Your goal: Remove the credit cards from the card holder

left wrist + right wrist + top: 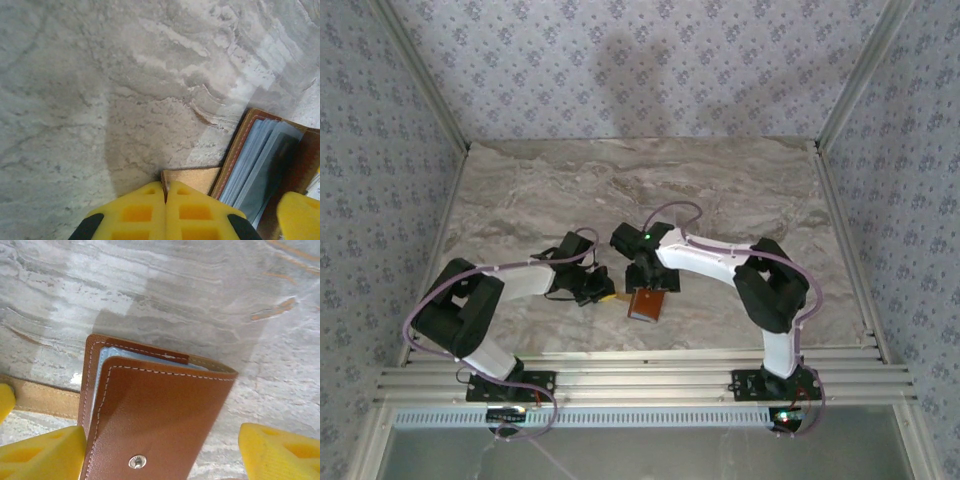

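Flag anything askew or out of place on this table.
Only the card holder stands out: it lies half open near the table front, its tan strap stretched sideways to the tips of the shut left hand, pinched or pinned down. The open right hand straddles it. No damage shows.

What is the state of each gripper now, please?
Left gripper: closed, fingers seemingly pinching the tan flap of the card holder.
Right gripper: open, straddling the card holder, not gripping it.
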Available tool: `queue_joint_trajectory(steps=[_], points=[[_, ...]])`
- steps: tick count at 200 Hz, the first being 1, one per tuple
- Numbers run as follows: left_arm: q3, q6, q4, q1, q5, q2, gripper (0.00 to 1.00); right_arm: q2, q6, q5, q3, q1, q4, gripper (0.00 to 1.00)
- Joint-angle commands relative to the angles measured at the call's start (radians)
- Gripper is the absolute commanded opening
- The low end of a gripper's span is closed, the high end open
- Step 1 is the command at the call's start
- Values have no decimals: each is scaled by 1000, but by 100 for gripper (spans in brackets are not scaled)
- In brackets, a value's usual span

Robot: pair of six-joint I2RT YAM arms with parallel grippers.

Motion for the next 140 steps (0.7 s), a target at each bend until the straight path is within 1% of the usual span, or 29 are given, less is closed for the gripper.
queue_joint_trajectory(steps=[1,14,28,49,65,111,136,140], points=[[-13,18,-60,21,-46,-26,6,-34,11,53,9,1,-97,75],[-14,19,-72,26,-55,-33,6,-50,11,56,-1,-1,-99,71],[-14,19,-85,29,-68,-43,6,-74,12,58,-19,-4,-93,64],[-15,17,-97,31,-84,-56,6,-109,9,56,-46,-17,-76,49],[-17,10,-103,37,-92,-65,6,-124,1,47,-62,-31,-58,40],[-12,-2,-125,46,-117,-87,6,-155,-28,-1,-136,-71,34,25],[-6,-1,-139,46,-123,-95,8,-177,-59,-40,-188,-100,123,14],[-3,2,-144,46,-120,-93,8,-182,-70,-54,-190,-107,146,11]])
